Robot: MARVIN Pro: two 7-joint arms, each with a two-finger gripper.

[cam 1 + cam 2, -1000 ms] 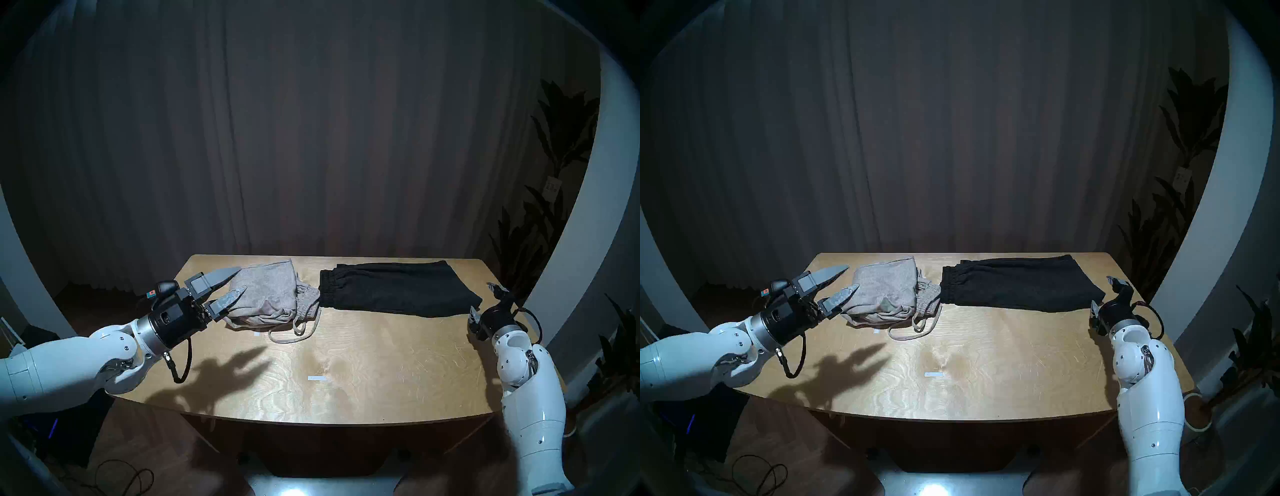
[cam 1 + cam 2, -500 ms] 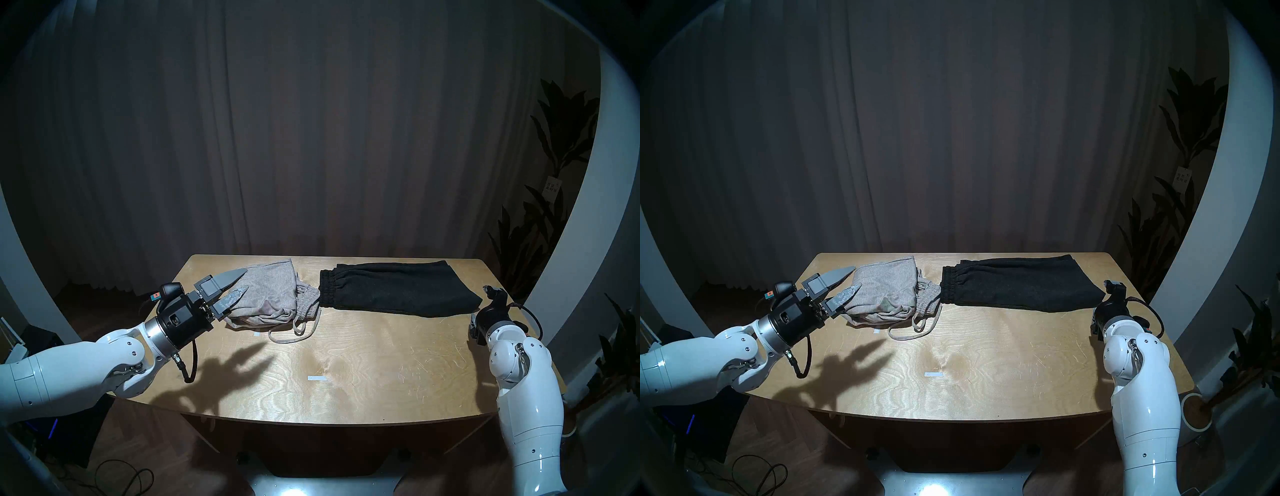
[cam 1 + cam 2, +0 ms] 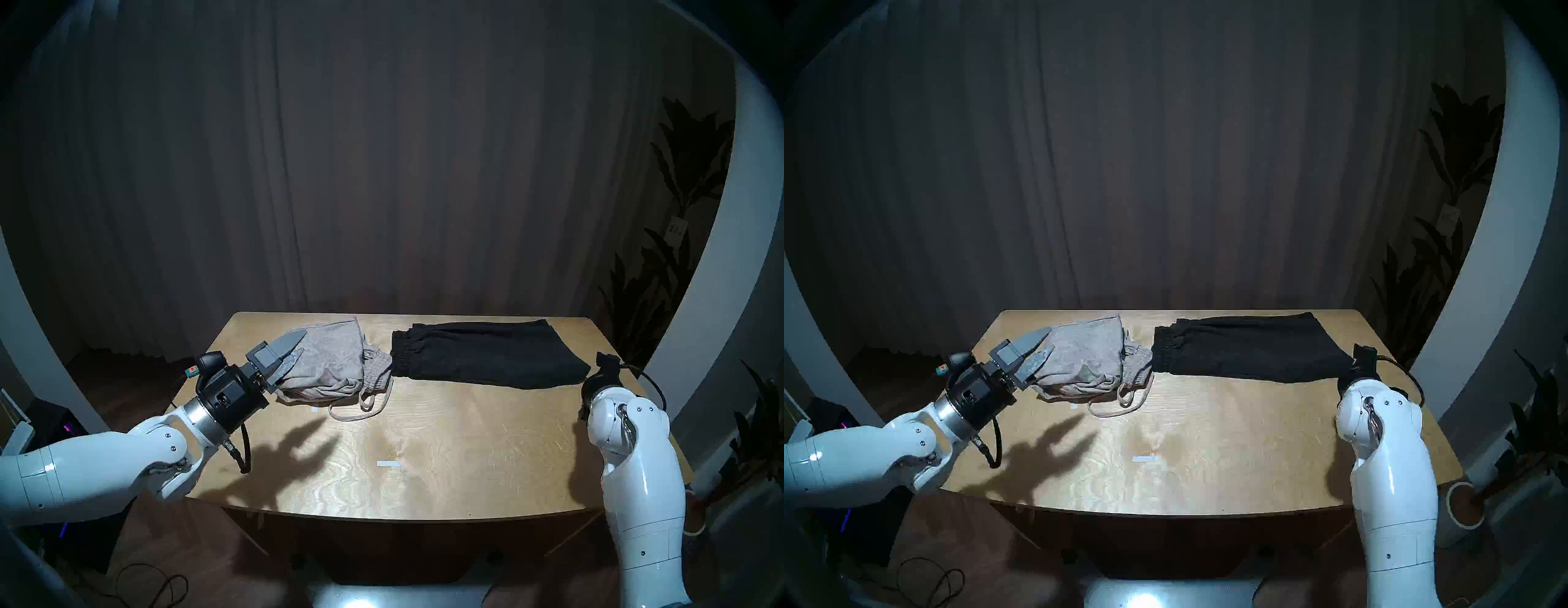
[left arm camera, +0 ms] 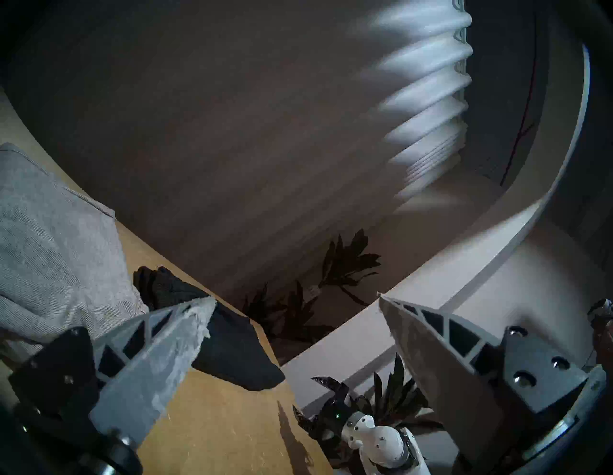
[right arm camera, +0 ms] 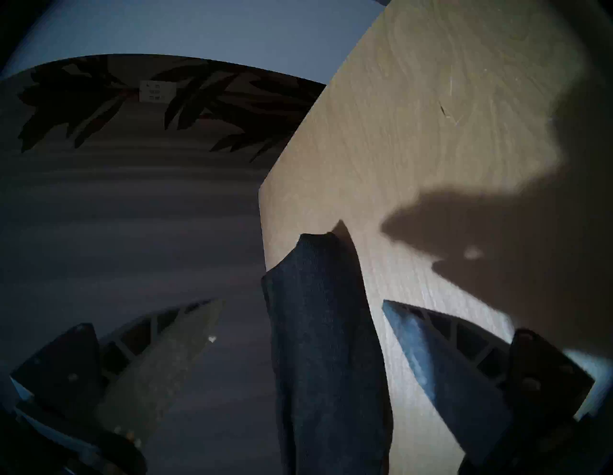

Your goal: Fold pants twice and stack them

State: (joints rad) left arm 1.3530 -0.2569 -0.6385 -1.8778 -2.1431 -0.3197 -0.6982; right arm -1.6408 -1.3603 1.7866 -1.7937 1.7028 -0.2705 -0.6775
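Nearest the robot, the front of the desk (image 3: 424,488) is bare wood with a small white marker strip (image 3: 388,463) on it. Farther back on the left, the left gripper (image 3: 287,356) hovers with its fingers apart at the near-left edge of the grey pants (image 3: 331,361), which lie bunched in a compact fold, pale drawstring (image 3: 360,409) trailing toward the front. On the right, the right gripper (image 5: 298,348) also has its fingers spread, straddling the end of the black pants (image 3: 483,354), which lie along the back of the desk, waistband just beside the grey pair. The black pair looks folded only once, so its second fold seems to be the step in hand. Next, the right gripper likely needs to close on that cloth edge and carry it over toward the waistband.
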